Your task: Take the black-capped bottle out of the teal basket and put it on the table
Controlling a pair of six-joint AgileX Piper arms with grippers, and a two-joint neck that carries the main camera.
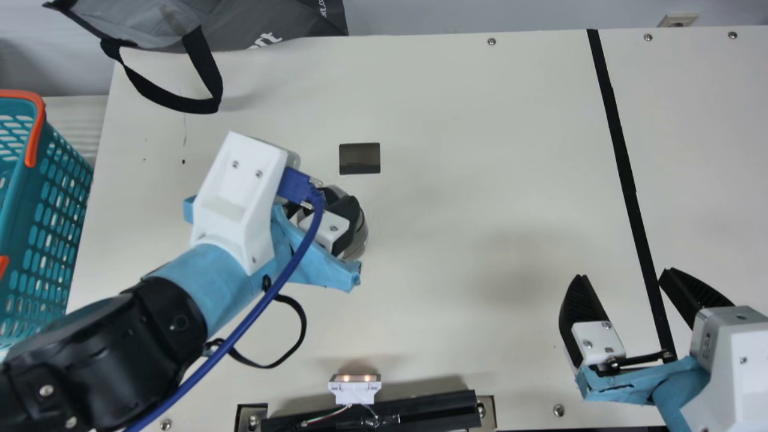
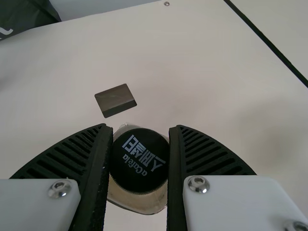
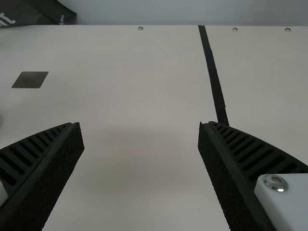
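Note:
My left gripper is over the middle-left of the table, partly hidden behind its own wrist. Beneath its fingers, part of the clear bottle shows. Seen from the left wrist, the black cap of the bottle lies snugly between the two pads of the left gripper, which is shut on it. Whether the bottle's base touches the table I cannot tell. The teal basket stands at the far left. My right gripper is open above the right side with nothing between its fingers.
A grey bag with a black strap lies at the back left. A dark rectangle is set in the table behind the bottle. Black tape runs down the right side. A small lit device and a black bar sit at the front edge.

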